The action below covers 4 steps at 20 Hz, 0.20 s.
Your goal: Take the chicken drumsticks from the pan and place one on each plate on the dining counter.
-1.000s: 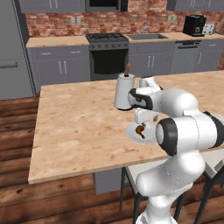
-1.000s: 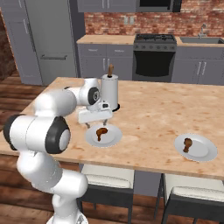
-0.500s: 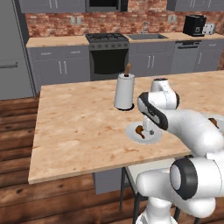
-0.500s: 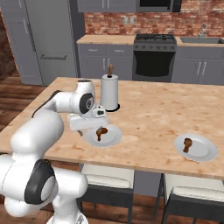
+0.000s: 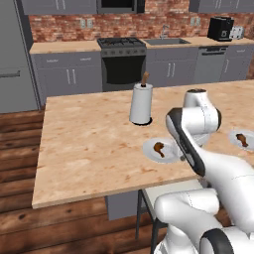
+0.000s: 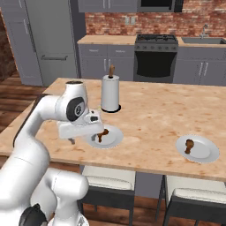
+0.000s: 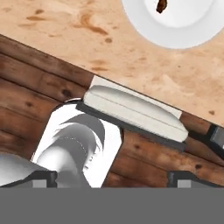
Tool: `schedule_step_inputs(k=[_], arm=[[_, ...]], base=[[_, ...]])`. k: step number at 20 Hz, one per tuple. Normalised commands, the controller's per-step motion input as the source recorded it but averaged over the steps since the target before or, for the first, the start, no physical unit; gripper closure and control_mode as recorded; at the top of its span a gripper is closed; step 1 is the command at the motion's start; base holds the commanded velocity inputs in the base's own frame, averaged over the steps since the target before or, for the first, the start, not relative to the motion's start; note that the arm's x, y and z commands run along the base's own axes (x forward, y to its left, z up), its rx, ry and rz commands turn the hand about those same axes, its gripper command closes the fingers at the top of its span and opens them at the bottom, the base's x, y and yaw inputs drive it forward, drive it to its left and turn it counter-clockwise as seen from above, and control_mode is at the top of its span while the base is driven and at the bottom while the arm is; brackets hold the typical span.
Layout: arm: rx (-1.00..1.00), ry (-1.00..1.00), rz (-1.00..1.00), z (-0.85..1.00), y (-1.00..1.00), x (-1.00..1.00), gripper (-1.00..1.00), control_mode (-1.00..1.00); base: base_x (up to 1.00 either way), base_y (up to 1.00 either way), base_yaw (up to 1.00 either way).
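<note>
The gripper (image 7: 111, 179) is hanging with its jaws spread wide, holding nothing. Ahead of it, a drumstick (image 7: 161, 5) is lying on a plate (image 7: 175, 30) on the dining counter (image 7: 78, 39), a stool (image 7: 135, 114) sitting between.

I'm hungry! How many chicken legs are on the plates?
2. One chicken leg lies on the plate beside the robot's hand, near the paper towel roll. The other chicken leg lies on the second plate, farther along the same counter edge.
</note>
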Motion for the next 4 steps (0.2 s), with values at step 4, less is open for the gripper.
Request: schedule_step_inputs(k=[4], arm=[[0.0,-0.18,0.0,0.15,0.0,-0.81,-1.0,-1.0]], base=[[0.0,0.0,0.0]])
